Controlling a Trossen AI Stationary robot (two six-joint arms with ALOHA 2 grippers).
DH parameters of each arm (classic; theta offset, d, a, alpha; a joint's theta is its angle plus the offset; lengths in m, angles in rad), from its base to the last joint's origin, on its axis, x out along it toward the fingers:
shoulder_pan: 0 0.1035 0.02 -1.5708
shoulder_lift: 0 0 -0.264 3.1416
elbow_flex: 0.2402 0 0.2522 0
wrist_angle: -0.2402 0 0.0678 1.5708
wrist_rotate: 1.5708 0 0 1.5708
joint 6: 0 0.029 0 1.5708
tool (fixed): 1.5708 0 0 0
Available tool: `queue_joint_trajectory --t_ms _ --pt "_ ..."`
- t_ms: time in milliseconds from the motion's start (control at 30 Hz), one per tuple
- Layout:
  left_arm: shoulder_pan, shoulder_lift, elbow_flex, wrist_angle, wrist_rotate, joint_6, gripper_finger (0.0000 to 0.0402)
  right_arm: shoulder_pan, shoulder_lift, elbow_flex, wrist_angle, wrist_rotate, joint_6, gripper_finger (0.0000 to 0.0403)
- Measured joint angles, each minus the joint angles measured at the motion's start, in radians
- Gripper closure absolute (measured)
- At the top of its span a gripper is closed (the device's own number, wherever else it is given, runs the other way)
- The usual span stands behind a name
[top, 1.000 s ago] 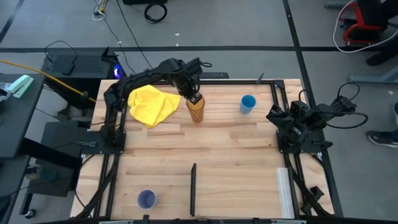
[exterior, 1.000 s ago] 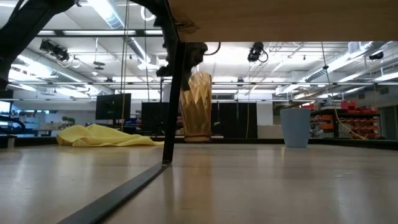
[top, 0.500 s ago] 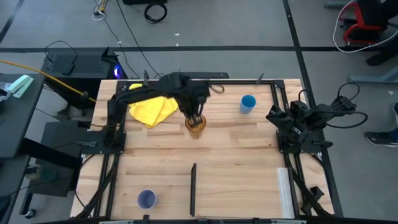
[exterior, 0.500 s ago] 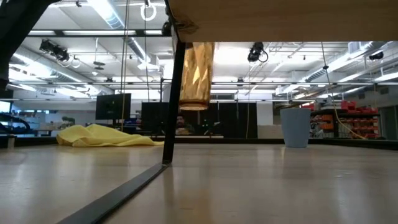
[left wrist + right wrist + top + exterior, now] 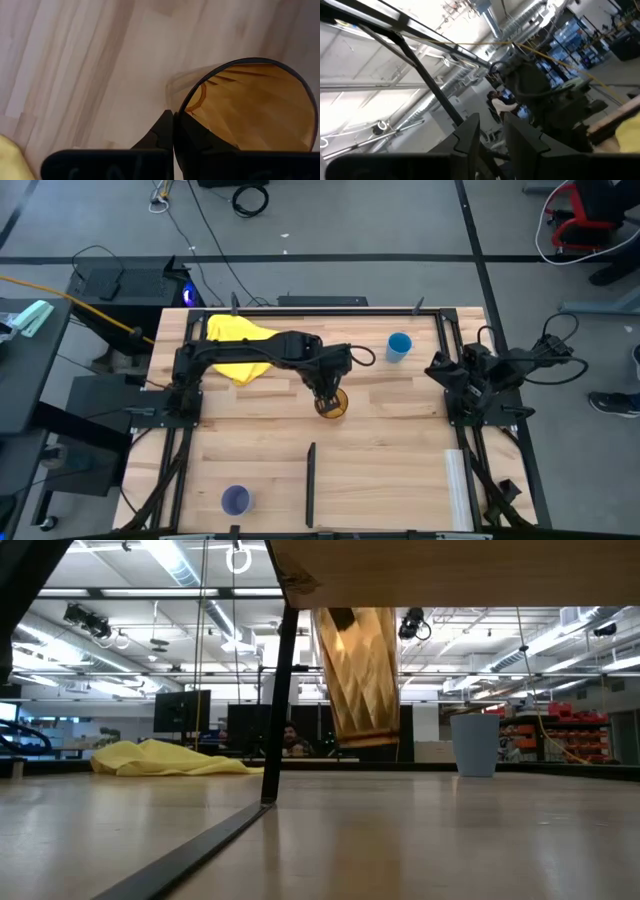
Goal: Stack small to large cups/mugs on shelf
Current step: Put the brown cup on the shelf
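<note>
The left gripper [image 5: 327, 392], jaws pinching its rim, held the tall translucent amber plastic tumbler [image 5: 360, 675] upright above the wooden table [image 5: 400, 440]; the right gripper [image 5: 437, 366] waited, jaws spread.

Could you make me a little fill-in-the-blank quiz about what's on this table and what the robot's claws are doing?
1. The left claw is shut on the rim of the ____ tumbler.
2. In the low view, that tumbler hangs ____ the table, not resting on it.
3. The cloth lying at the table's far left is ____ in colour.
4. The small cup standing near the waiting right claw is ____.

Missing words: amber; above; yellow; blue
</note>
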Motion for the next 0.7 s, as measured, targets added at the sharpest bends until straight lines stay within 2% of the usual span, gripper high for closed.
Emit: queue_joint_trajectory --t_ms 233,333,700 --pt "0.024 0.002 -0.043 0.07 0.007 -0.016 0.039 0.0 0.004 0.0 -0.037 0.035 0.027 0.0306" --pt "0.023 0.002 -0.045 0.069 0.035 -0.016 0.039 0.0 0.004 0.0 -0.037 0.047 0.026 0.0306" --pt "0.018 0.046 -0.046 0.056 0.035 -0.011 0.039 0.0 0.016 0.0 -0.045 0.054 0.026 0.0306"
